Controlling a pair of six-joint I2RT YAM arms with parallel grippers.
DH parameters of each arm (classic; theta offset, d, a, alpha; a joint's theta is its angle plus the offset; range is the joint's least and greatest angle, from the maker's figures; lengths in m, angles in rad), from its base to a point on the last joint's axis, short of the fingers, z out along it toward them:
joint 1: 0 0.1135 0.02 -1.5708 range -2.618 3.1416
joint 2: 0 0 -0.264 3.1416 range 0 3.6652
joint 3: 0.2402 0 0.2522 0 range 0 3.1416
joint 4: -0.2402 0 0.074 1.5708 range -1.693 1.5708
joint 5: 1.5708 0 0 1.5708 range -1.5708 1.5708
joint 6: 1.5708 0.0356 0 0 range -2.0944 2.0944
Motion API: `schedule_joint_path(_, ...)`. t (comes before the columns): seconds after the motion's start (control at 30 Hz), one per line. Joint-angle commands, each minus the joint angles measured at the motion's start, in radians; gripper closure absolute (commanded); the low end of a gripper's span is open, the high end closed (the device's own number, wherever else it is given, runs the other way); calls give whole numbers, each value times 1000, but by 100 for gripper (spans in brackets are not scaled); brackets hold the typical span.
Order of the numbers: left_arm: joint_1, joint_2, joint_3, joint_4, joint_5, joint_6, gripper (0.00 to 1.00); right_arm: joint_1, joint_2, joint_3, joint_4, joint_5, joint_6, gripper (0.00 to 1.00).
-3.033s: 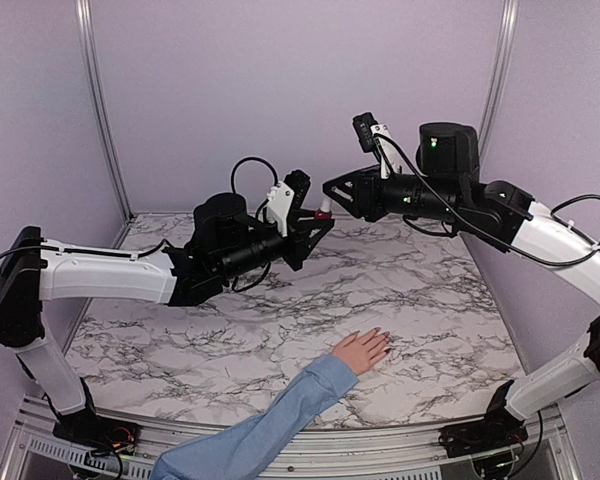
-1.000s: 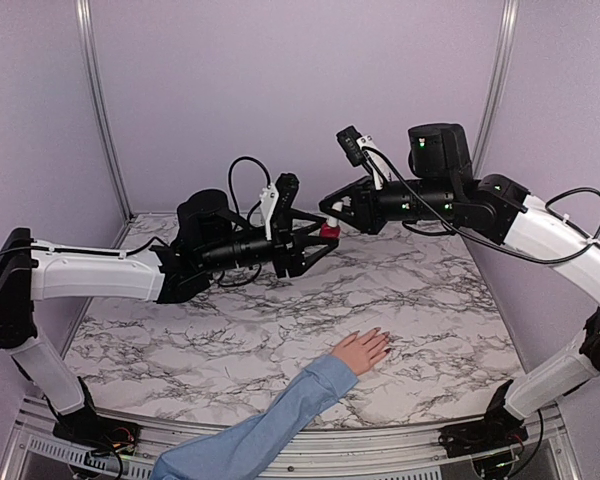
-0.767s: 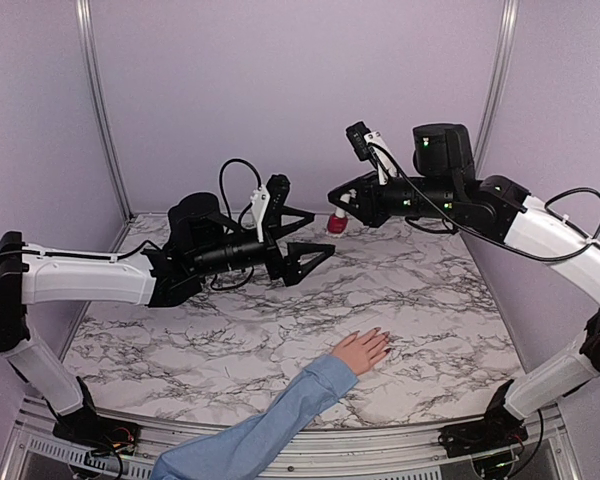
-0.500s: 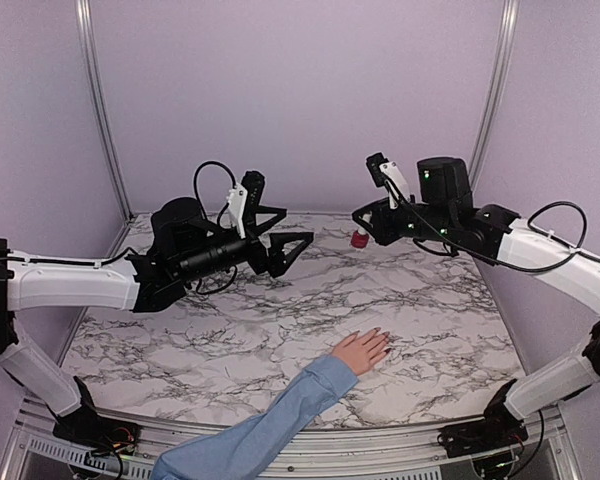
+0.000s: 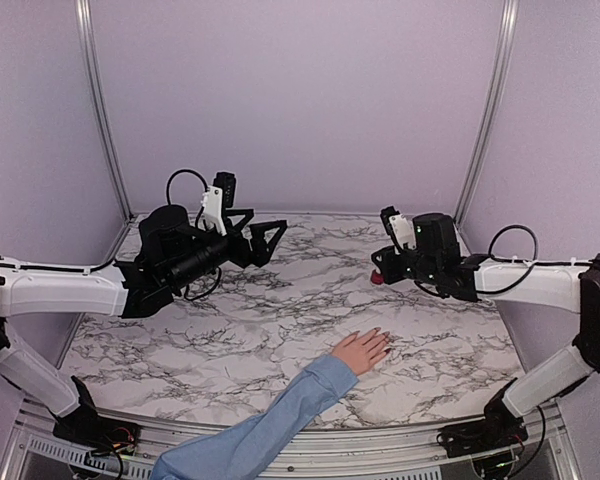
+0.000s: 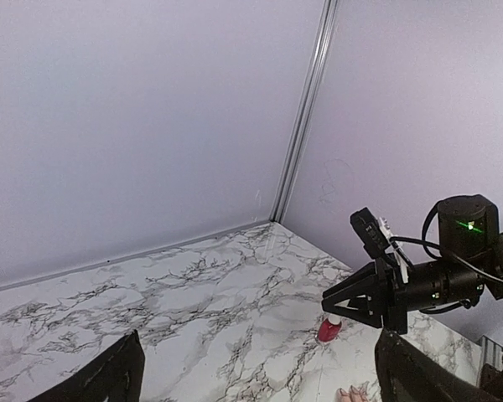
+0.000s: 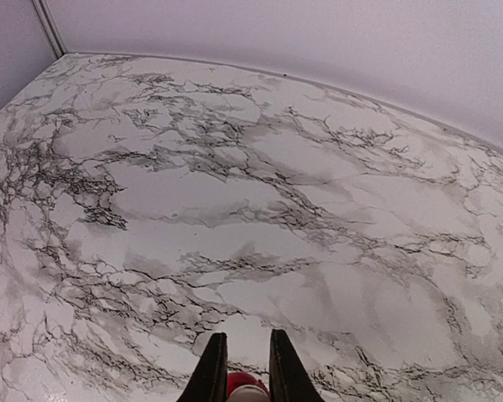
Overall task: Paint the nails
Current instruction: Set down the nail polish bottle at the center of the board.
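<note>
A light-skinned hand [image 5: 361,351] in a light blue sleeve lies flat on the marble table [image 5: 280,320], near the front. Its tiny pinkish nails [image 5: 384,339] point toward the back right and also peek in at the bottom edge of the left wrist view as nails [image 6: 352,391]. My right gripper [image 5: 380,271] is well above the table behind the hand, shut on a small red nail-polish bottle [image 7: 244,387] with a white top. The same bottle [image 6: 329,332] hangs well above the marble. My left gripper [image 5: 266,224] hovers at the back left, open and holding nothing.
Lilac walls enclose the table on three sides, with metal corner posts [image 5: 485,110] at the back. The blue sleeve [image 5: 260,435] crosses the front edge between the two arm bases.
My left gripper opened fully and drew back to the left. My right gripper carried the red bottle away to the right and down toward the table. The hand stayed still.
</note>
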Motion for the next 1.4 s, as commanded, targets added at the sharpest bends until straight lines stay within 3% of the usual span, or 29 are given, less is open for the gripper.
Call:
schedule_joint_path(0.0,5,-28,-8,27,-32,-13,1,-9,45,-18,179,8,-13,100)
schedule_joint_path(0.37,7,-6,5,28,-39,-30,1,-12,173,-41,288,30,-42,100)
schedule_joint_path(0.63,9,10,16,27,-38,-24,1,-12,246,-81,458,33,-68,100)
schedule_joint_path(1.03,14,19,18,27,-33,-24,1,-13,347,-74,522,44,-66,96)
schedule_joint_path(1.23,16,11,8,27,-39,-22,1,-13,356,-81,540,47,-65,82)
schedule_joint_path(1.37,19,4,2,26,-39,-24,1,-13,352,-78,540,36,-62,55)
